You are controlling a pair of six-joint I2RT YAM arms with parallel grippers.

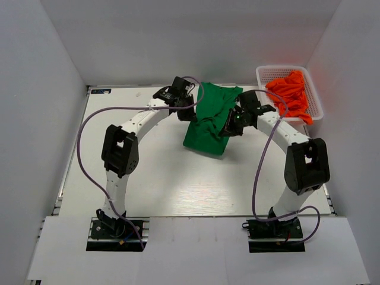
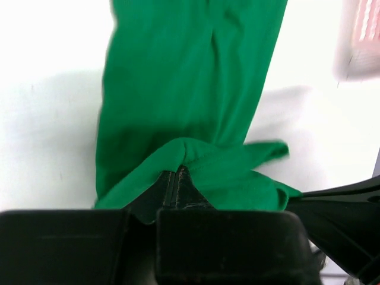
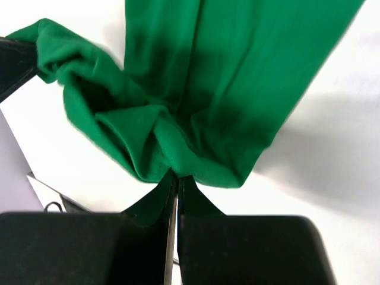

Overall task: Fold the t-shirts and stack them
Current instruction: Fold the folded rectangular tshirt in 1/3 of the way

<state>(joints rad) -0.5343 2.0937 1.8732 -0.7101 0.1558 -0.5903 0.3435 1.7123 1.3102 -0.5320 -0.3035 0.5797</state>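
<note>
The green t-shirt (image 1: 209, 122) lies partly folded at the back middle of the table. My left gripper (image 1: 191, 113) is shut on its left edge. In the left wrist view the green cloth (image 2: 196, 95) bunches at the closed fingertips (image 2: 177, 173). My right gripper (image 1: 228, 129) is shut on its right edge. In the right wrist view the cloth (image 3: 225, 89) gathers at the closed fingertips (image 3: 176, 177) and hangs away from them. Both grippers hold the shirt lifted a little, with its far part on the table. The orange t-shirts (image 1: 292, 94) lie heaped in the basket.
A white mesh basket (image 1: 266, 72) stands at the back right corner, and its blurred edge shows in the left wrist view (image 2: 362, 35). White walls close in the table on three sides. The white table (image 1: 160, 178) spreads in front of the shirt.
</note>
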